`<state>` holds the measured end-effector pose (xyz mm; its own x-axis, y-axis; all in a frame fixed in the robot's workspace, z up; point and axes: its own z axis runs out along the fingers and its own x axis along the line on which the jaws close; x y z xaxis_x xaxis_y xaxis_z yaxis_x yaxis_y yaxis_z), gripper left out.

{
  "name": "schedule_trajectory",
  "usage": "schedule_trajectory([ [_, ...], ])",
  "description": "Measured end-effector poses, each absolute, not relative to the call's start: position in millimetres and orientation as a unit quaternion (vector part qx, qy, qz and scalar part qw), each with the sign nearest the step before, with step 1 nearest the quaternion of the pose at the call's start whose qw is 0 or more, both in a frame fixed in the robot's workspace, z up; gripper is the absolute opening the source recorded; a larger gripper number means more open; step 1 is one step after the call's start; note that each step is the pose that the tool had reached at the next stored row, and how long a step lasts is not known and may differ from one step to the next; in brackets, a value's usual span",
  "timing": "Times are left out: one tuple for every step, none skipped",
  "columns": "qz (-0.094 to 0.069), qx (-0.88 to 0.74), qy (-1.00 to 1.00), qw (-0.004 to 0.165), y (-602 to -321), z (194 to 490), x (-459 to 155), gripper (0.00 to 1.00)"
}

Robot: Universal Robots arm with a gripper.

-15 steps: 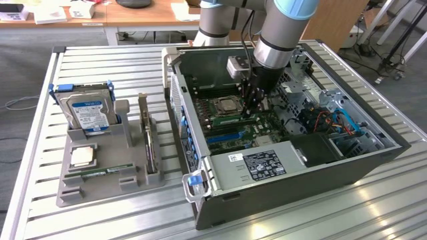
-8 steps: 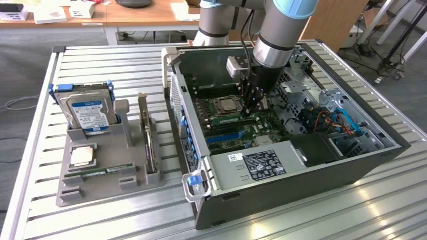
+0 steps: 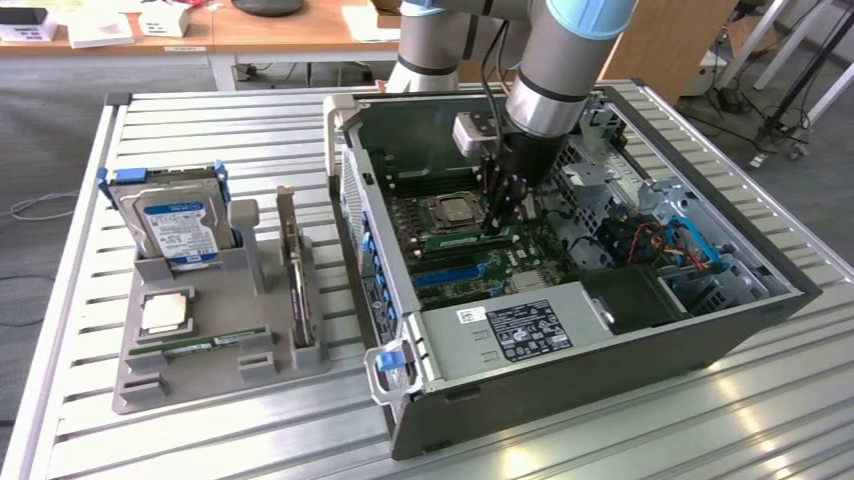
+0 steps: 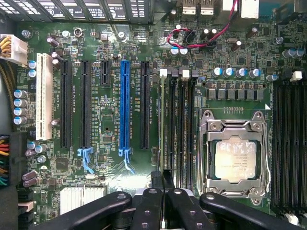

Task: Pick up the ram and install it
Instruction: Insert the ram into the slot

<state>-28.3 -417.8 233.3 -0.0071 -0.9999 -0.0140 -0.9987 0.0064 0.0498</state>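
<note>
Motherboard [image 4: 110, 96]: green. On it: one blue slot [image 4: 125, 105], one white slot [image 4: 44, 96], black slots [image 4: 65, 103] between them (blue latches [image 4: 125, 155] at two ends), silver processor [image 4: 235, 160] in grey frame [image 4: 211, 143], red-and-black twisted wires [image 4: 192, 40]. Tool [image 4: 162, 184]: black.

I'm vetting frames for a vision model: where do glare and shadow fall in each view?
Exterior view: bright glare patches on the slatted aluminium table beside the grey computer case, whose interior looks dimmer. Wrist view: a bright glare patch on the green motherboard left of the gripper, a soft sheen on the square silver processor.
</note>
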Motion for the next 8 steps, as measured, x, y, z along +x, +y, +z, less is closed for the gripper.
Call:
schedule_trajectory([
  [-0.023,0.704,-0.709,0.013,-417.8,233.3,-28.3,0.12],
  [-0.023,0.704,-0.709,0.013,-417.8,233.3,-28.3,0.12],
  [-0.023,0.704,-0.709,0.012,-417.6,233.1,-28.3,0.12],
  [-0.023,0.704,-0.709,0.012,-417.2,233.0,-28.4,0.12],
  [-0.023,0.704,-0.709,0.013,-416.8,233.1,-28.5,0.12],
  [-0.023,0.704,-0.709,0.013,-416.6,233.1,-28.5,0.12],
  [-0.023,0.704,-0.709,0.013,-416.6,233.1,-28.5,0.12],
  [-0.023,0.704,-0.709,0.013,-416.5,233.1,-28.5,0.12],
])
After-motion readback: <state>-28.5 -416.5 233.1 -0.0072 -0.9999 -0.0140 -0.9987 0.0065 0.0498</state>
